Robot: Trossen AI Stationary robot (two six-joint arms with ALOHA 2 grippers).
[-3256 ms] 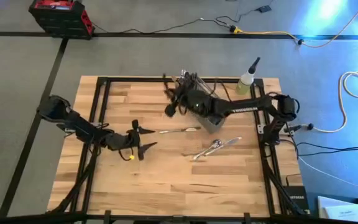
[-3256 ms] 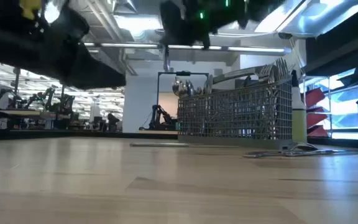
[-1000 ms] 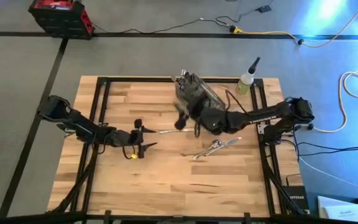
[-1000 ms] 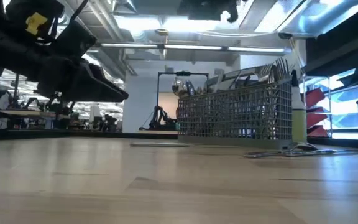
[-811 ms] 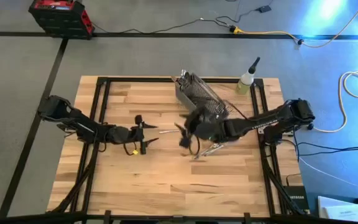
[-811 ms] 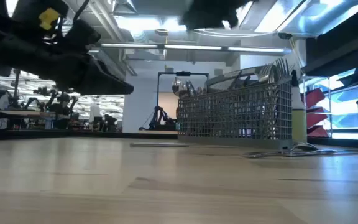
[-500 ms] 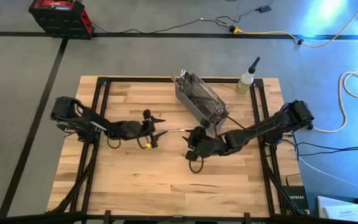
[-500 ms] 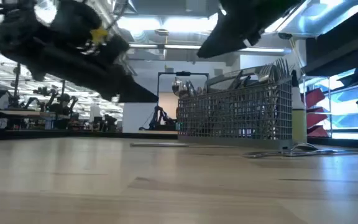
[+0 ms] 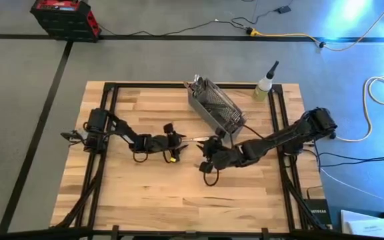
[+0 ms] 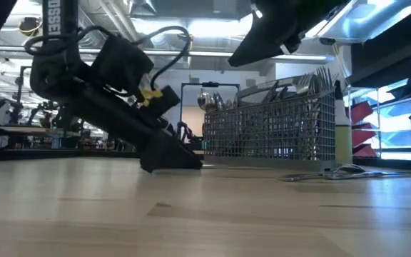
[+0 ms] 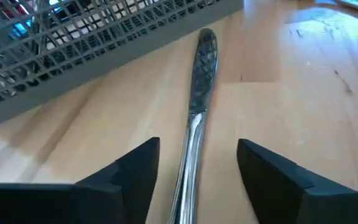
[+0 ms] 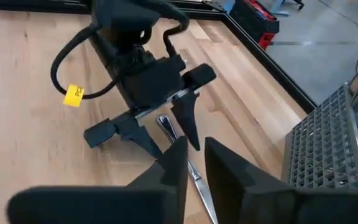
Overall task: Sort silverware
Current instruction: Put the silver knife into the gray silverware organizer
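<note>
Bare wood in front — mesh basket (image 9: 216, 111) behind both claws.

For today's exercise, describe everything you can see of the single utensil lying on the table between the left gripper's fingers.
The utensil is a slim, shiny, silver-coloured metal piece lying flat on the wooden table. Its handle runs between the open fingers of the left gripper, which straddle it without visibly touching it. Its far end widens into a smooth, reflective blade, pointing toward the gray wire-mesh basket and stopping just short of it. It is a table knife.
</note>
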